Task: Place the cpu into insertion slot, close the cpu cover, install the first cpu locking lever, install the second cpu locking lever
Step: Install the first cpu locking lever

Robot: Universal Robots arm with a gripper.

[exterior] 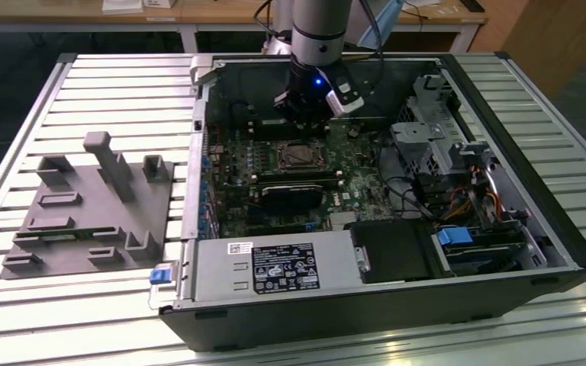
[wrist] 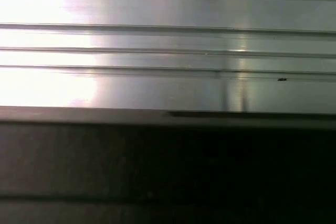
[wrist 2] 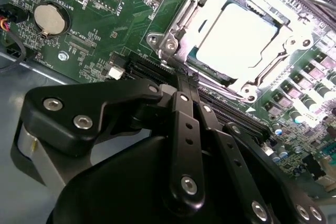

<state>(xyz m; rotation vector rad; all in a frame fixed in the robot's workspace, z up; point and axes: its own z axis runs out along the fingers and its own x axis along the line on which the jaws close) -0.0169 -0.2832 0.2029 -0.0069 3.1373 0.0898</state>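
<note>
The gripper (wrist 2: pixel 181 85) is seen with fingers (wrist 2: pixel 185 129) pressed together, grasping nothing, just beside the insertion slot (wrist 2: pixel 173 35). The cpu (wrist 2: pixel 239 35) is seated inside it, framed by the cpu cover (wrist 2: pixel 286 38), on the green motherboard (wrist 2: pixel 105 3).

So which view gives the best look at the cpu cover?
The second wrist view: the cpu cover lies closed around the cpu, its frame and screws seen from close by. In the exterior view it is a small silvery square on the motherboard below the gripper. The first wrist view looks at ribbed metal.
</note>
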